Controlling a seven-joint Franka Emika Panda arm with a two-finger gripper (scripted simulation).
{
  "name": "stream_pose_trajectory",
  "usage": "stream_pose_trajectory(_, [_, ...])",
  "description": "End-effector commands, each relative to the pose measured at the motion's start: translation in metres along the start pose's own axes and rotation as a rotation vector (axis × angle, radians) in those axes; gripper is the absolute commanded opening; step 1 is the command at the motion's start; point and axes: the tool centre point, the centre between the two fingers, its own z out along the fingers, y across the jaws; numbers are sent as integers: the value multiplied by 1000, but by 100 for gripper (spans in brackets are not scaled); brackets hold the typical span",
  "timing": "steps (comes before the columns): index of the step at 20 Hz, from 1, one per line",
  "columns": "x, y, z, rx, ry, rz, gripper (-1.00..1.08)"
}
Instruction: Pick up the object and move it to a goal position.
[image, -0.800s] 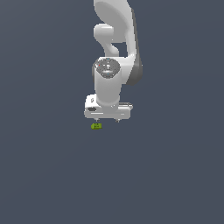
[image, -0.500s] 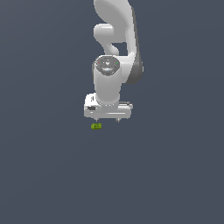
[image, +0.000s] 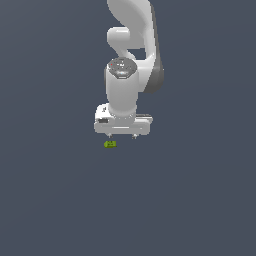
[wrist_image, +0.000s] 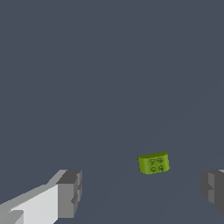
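Observation:
The object is a tiny yellow-green blocky item (image: 110, 144) with small darker round markings, lying on the dark grey floor. In the exterior view it sits just below the white gripper (image: 121, 135), under the end of the hand toward the exterior view's left. In the wrist view the object (wrist_image: 153, 162) lies between the two grey fingertips and beyond them, nearer to one fingertip (wrist_image: 213, 189) than to the other (wrist_image: 71, 193). The gripper (wrist_image: 142, 192) is open wide and empty, and it does not touch the object.
The white arm (image: 131, 55) rises above the gripper to the frame's upper edge. The plain dark grey floor (image: 60, 200) extends on all sides, with no other objects in view.
The gripper has barely moved. The object has stayed in place on the floor.

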Motion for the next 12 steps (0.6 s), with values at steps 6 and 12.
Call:
stream_pose_trajectory(6, [-2,2,5,5,-1,52,100])
stream_pose_trajectory(12, [-5,6,15,13,-4,156,100])
